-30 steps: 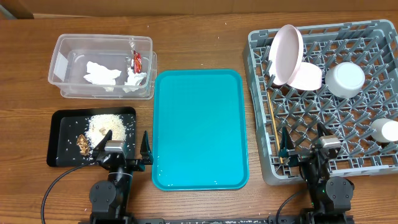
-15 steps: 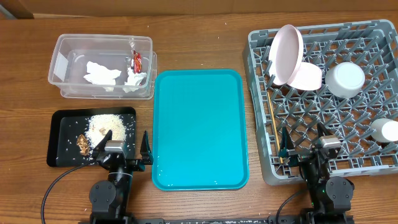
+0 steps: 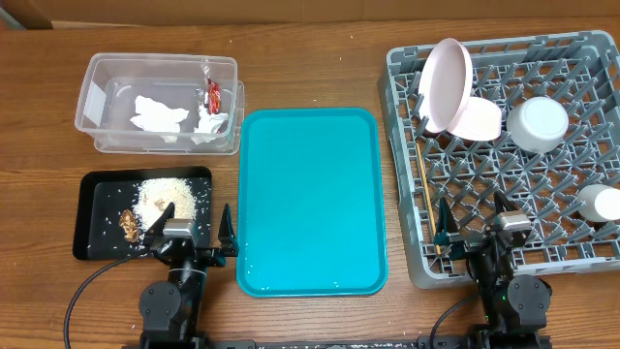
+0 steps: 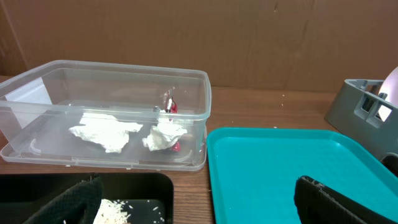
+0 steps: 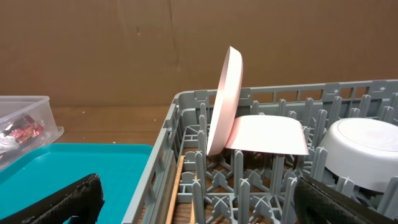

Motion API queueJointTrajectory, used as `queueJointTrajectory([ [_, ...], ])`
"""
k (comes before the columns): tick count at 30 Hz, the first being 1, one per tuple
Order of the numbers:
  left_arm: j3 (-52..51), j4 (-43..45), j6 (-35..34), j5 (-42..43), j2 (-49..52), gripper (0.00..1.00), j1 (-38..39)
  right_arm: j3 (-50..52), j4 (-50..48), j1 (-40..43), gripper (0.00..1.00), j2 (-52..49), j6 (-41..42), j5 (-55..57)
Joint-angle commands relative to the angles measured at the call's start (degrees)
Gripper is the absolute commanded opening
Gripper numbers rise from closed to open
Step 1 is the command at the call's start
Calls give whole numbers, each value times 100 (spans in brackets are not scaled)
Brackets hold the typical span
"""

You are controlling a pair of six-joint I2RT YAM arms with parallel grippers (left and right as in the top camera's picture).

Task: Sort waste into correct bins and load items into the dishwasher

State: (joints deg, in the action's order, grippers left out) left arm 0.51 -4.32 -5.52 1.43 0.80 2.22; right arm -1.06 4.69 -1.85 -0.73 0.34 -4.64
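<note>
Teal tray (image 3: 310, 194) is recorded bare in the overhead view; no waste or dish is seen on it or on the table (image 3: 310, 58) around it. Tissue (image 3: 160, 114) and wrapper (image 3: 214, 95) are found inside the tub (image 3: 95, 70); rice (image 3: 172, 197) and lump (image 3: 129, 222) lie on the black tray (image 3: 92, 247). In the rack (image 3: 504, 184) are logged: plate (image 3: 448, 82) on edge at the far left, tilted bowl (image 3: 481, 122) just beside it, round bowl (image 3: 538, 123) further right, cup (image 3: 601, 204) at the right edge, and chopsticks (image 3: 428, 189) laid along the left wall. Sorting and loading are therefore judged complete or very nearly so; nothing left to move can be identified. Left gripper (image 3: 194, 223) is held at the near edge between black tray and teal tray, right gripper (image 3: 473, 218) over the near left part of the rack. On both, the fingers (image 4: 339, 202) are spread wide with nothing between them. Shown by the left wrist view alone: tissue lies as two crumpled pieces on the tub floor, with the wrapper standing on end behind them. Shown by the right wrist view alone: plate stands almost upright and leans toward the tilted bowl, apparently touching it. Cup and lump are seen only from overhead.
</note>
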Motion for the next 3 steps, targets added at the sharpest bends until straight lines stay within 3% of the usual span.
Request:
queueJointTrajectory([
  [1, -24, -9, 127, -37, -55, 100, 7, 61, -28, 37, 100, 57, -20, -11],
  [3, -24, -11, 127, -37, -55, 100, 7, 61, -28, 37, 100, 57, -20, -11],
])
